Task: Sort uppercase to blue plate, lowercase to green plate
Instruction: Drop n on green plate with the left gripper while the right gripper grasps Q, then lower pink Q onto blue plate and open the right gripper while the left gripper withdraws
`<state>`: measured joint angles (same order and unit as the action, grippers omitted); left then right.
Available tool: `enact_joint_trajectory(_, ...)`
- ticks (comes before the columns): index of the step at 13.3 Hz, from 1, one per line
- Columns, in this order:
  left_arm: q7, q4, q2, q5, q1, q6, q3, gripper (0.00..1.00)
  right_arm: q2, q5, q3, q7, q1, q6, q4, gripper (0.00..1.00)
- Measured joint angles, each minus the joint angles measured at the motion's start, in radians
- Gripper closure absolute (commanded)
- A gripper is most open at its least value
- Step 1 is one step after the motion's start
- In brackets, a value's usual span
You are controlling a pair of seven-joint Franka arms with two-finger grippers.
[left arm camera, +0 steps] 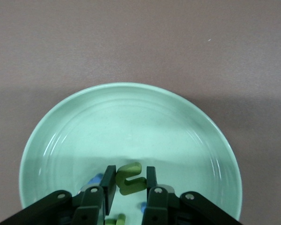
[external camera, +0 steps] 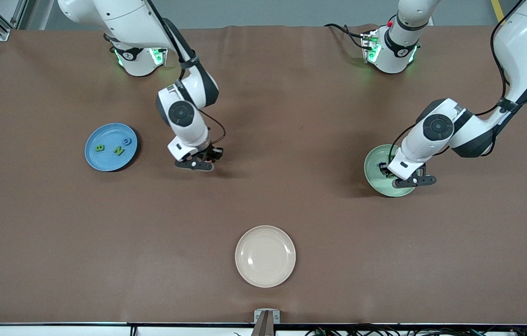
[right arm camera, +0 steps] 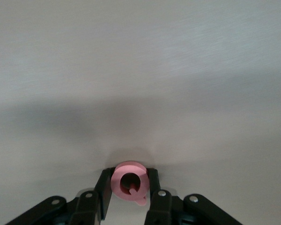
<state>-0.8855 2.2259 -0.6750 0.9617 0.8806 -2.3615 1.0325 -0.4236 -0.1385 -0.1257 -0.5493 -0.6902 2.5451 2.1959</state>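
Observation:
My right gripper (right arm camera: pixel 129 180) is shut on the pink Q (right arm camera: pixel 124 174), low over the bare brown table. In the front view this right gripper (external camera: pixel 206 162) stands beside the blue plate (external camera: pixel 100 161), toward the table's middle. On that plate lie a green B (external camera: pixel 100 148), a green N (external camera: pixel 119 150) and a blue G (external camera: pixel 127 141). My left gripper (external camera: pixel 385 169) is down in the pale green plate (external camera: pixel 377 181), shut on a green n (left arm camera: pixel 130 179). Two blue pieces (left arm camera: pixel 96 179) and another green piece (left arm camera: pixel 116 219) lie in the green plate (left arm camera: pixel 131 126), mostly hidden by the fingers.
A cream plate (external camera: pixel 265 256) with nothing on it sits near the table's front edge, about midway between the two arms' ends. Brown cloth covers the whole table (external camera: pixel 291 140).

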Motion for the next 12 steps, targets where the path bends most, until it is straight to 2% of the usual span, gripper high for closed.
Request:
enact_joint_trajectory(1, 0.0, -0.008, -0.017, 0.008, -0.009, 0.0, -0.009, 0.88, 0.028, 0.0, -0.003, 0.07, 0.043, -0.063, -0.001, 1.0)
enact_joint_trajectory(2, 0.0, -0.014, -0.027, 0.013, -0.018, 0.0, -0.015, 0.6, 0.062, 0.0, -0.005, 0.138, 0.085, -0.12, 0.0, 1.0)
enact_joint_trajectory(3, 0.0, -0.018, -0.032, 0.016, -0.026, 0.0, -0.021, 0.24, 0.101, 0.001, -0.007, 0.21, 0.129, -0.177, 0.001, 1.0)
enact_joint_trajectory(4, 0.0, -0.021, -0.034, 0.016, -0.031, 0.0, -0.024, 0.03, 0.141, 0.003, -0.01, 0.283, 0.174, -0.226, 0.006, 1.0)
enact_joint_trajectory(7, 0.0, -0.024, -0.033, 0.016, -0.031, 0.0, -0.027, 0.01, 0.247, 0.028, -0.013, 0.498, 0.316, -0.291, 0.071, 1.0)
enact_joint_trajectory(12, -0.001, -0.048, -0.033, 0.016, -0.028, 0.0, -0.03, 0.01, 0.337, 0.081, -0.014, 0.766, 0.539, -0.249, 0.241, 0.99)
